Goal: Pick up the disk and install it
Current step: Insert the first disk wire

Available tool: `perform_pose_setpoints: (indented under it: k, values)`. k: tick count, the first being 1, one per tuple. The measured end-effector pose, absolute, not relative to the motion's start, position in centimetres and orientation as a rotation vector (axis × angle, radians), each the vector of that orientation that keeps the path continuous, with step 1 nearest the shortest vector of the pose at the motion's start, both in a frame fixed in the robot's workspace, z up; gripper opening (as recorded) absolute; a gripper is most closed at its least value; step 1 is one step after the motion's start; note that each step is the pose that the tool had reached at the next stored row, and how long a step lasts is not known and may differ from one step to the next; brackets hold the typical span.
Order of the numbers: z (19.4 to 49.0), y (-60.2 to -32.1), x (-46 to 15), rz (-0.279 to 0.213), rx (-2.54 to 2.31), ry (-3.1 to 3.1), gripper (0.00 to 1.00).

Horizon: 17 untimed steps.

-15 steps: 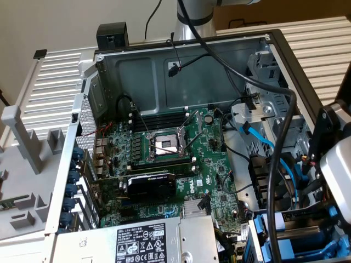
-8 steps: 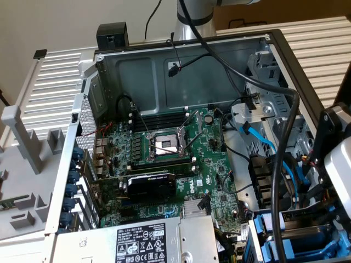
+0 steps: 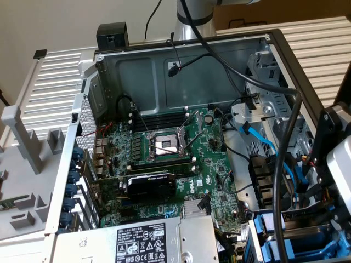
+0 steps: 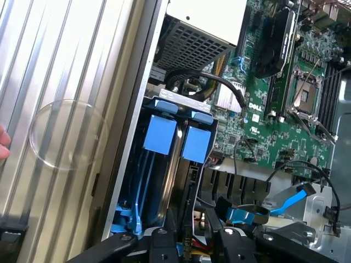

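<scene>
**Exterior view.** An open computer case (image 3: 274,41) lies on its side. At the lower centre of the frame, the silver power supply (image 3: 192,241) carries a black-and-white label headed "DELL". Rows of warning and approval symbols sit beneath it, and the finer print is too small to read. The green motherboard (image 3: 219,164) bears a white "DELL" mark just below the bare processor socket (image 3: 164,145). The black graphics card (image 3: 151,186) has a small green sticker whose writing cannot be made out. A light blue cable (image 3: 258,139) runs down the right-hand part of the case. The gripper (image 3: 329,170) hangs at the exterior view's right edge, over the drive cage (image 3: 255,241) in the lower right corner, where bright blue plastic shows. Whether the gripper is spread or clamped cannot be told here.

**Wrist view.** The gripper (image 4: 186,244) sits close above the drive cage. The disk (image 4: 159,137) stands on edge in that cage, in its bright blue carrier frame. It shows a square blue front tab and a blue rail running back along a dark flat side; its label side is hidden. A second blue tab stands just beside it. "DELL" is printed in white on the motherboard, near a small silver heatsink (image 4: 227,101). The gripper's state cannot be told in this view either.
</scene>
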<state>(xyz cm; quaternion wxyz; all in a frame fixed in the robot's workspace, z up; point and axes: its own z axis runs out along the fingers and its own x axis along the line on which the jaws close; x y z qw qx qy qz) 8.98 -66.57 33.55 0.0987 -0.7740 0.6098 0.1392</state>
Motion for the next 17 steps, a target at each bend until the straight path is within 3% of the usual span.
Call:
perform_pose_setpoints:
  k: [17]
  values:
    - [33.43, -66.56, 9.25, 0.443, -2.290, 1.810, 0.33]
